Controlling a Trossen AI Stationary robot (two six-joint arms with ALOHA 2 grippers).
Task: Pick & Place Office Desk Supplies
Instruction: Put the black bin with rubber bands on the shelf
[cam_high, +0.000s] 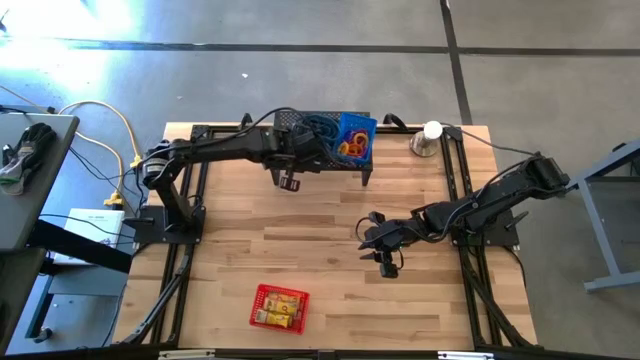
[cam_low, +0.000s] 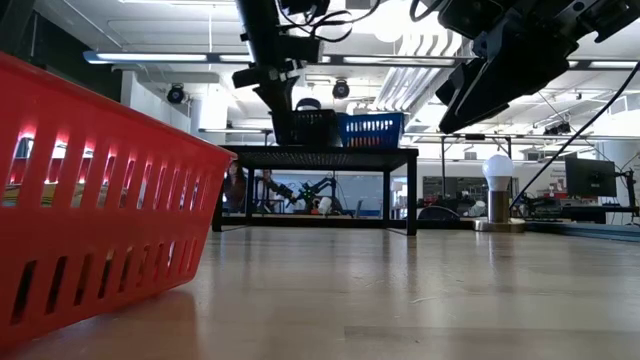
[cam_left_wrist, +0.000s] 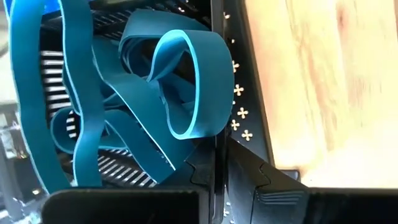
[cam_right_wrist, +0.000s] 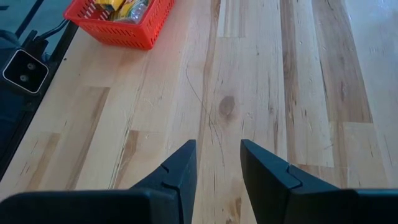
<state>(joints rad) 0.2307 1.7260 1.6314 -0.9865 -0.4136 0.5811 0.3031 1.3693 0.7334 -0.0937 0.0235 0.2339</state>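
Left claw (cam_high: 290, 180) closed on the rim of the black basket, beside the teal bands (cam_left_wrist: 155, 106) on the mesh stand (cam_high: 362, 165). Right claw (cam_right_wrist: 217, 163) partly open, empty, above the surface (cam_right_wrist: 261, 74).

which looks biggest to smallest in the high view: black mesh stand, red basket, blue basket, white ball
1. black mesh stand
2. red basket
3. blue basket, close to the red basket in size and raised on the stand, so their order is unsure
4. white ball, clearly smallest

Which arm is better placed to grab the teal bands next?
Left. Its gripper is at the black mesh stand, right beside the teal bands. The right gripper hangs over bare table, empty.
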